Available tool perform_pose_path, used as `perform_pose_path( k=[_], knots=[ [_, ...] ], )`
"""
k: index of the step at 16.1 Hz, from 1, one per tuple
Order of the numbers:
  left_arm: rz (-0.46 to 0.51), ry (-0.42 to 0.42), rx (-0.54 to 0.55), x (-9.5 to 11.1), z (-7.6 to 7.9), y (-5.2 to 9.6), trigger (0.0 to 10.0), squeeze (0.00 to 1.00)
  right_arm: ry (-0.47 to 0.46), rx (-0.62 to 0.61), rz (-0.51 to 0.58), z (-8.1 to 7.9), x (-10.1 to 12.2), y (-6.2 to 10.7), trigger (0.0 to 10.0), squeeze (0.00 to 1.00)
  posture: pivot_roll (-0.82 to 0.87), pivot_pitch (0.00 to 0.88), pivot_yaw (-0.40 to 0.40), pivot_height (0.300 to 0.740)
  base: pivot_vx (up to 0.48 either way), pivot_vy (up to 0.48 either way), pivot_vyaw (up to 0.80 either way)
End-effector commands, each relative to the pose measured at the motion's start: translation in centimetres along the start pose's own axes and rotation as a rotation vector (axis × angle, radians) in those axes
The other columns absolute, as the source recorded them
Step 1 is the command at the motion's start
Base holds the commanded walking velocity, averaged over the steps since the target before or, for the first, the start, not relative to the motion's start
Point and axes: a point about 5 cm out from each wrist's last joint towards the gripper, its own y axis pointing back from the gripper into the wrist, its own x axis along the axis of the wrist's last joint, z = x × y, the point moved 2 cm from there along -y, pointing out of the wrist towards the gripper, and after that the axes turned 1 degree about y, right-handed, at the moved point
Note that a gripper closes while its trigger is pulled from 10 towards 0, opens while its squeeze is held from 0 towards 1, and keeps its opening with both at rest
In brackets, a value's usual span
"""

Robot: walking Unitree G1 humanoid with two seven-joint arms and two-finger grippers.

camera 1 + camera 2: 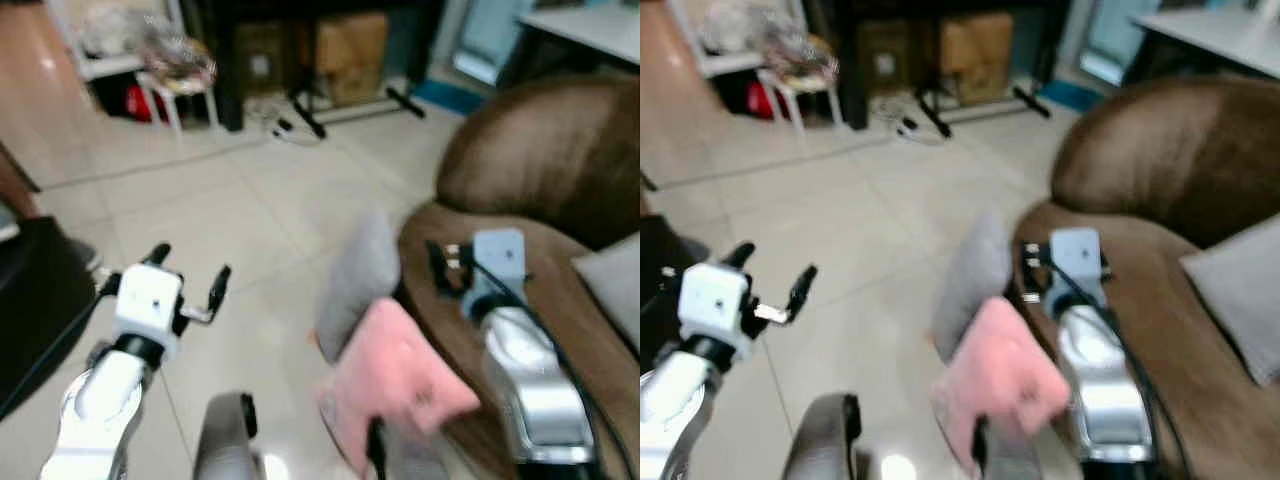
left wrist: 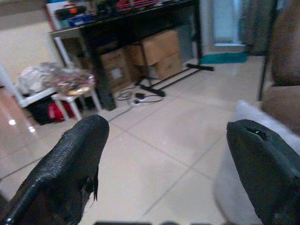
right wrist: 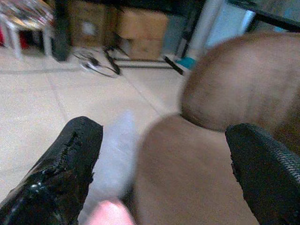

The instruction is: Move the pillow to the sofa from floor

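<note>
A pink pillow is seen nearest, at about 6 o'clock, propped on the tiled floor against the front edge of the brown sofa, with a grey pillow leaning just behind it. The right gripper is held over the sofa seat at about 3 o'clock, its fingers spread wide and gripping nothing. The left gripper is raised above the floor at about 9 o'clock, fingers likewise parted and empty. Another grey cushion is seen lying on the sofa. Farther off, at 12 o'clock, cardboard boxes are stored beneath a black table, beside a small white stool
</note>
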Motion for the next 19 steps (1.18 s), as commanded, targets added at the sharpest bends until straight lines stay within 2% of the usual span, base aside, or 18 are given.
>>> perform_pose_path(
  k=[1,4,5,6,8,11,13,16,19],
  knots=[
    [-0.013,0.000,-0.001,-0.2,0.0,-0.1,10.0,0.00,0.009,0.006,0.007,-0.2,0.3,0.0,10.0,1.00,-0.01,0.000,-0.046,0.565,0.000,0.000,0.00],
    [-0.021,-0.004,-0.013,-0.2,0.4,0.0,10.0,0.00,0.021,0.011,-0.029,0.1,-0.2,0.1,10.0,1.00,-0.02,0.000,-0.044,0.565,0.000,0.000,0.00],
    [-0.022,-0.004,-0.016,-0.3,0.5,0.0,10.0,0.00,0.006,0.013,-0.043,0.2,-0.5,0.1,10.0,0.17,-0.02,0.000,-0.043,0.565,0.000,0.000,0.00],
    [-0.024,-0.005,-0.019,-0.3,0.6,0.0,10.0,0.00,-0.002,0.015,-0.049,0.2,-0.6,0.1,10.0,0.00,-0.02,0.000,-0.043,0.565,0.000,0.000,0.00],
    [-0.032,-0.014,-0.037,-0.5,0.8,0.0,10.0,0.00,-0.010,0.031,-0.060,0.5,-0.9,-0.2,10.0,0.00,-0.02,0.000,-0.040,0.540,0.000,0.000,0.00],
    [-0.043,-0.026,-0.060,-0.7,1.1,-0.1,10.0,0.00,0.045,0.184,-0.088,-0.3,-1.4,-1.0,10.0,0.00,-0.03,0.000,-0.034,0.510,0.000,0.000,0.00],
    [-0.042,-0.025,-0.073,-0.5,1.3,0.0,10.0,0.00,0.082,0.235,-0.102,-0.2,-1.7,-1.6,10.0,0.00,-0.02,0.000,-0.039,0.490,0.000,0.000,0.00],
    [-0.045,-0.020,-0.075,-0.5,1.2,0.5,10.0,0.00,0.114,0.256,-0.142,0.3,-2.8,-2.4,10.0,0.00,-0.02,0.000,-0.055,0.455,0.000,0.000,0.00],
    [-0.048,0.004,-0.087,-0.2,1.8,1.1,10.0,0.00,0.175,0.304,-0.188,0.0,-3.9,-2.7,10.0,0.00,-0.03,0.021,-0.064,0.435,0.000,0.000,0.00]
  ],
)
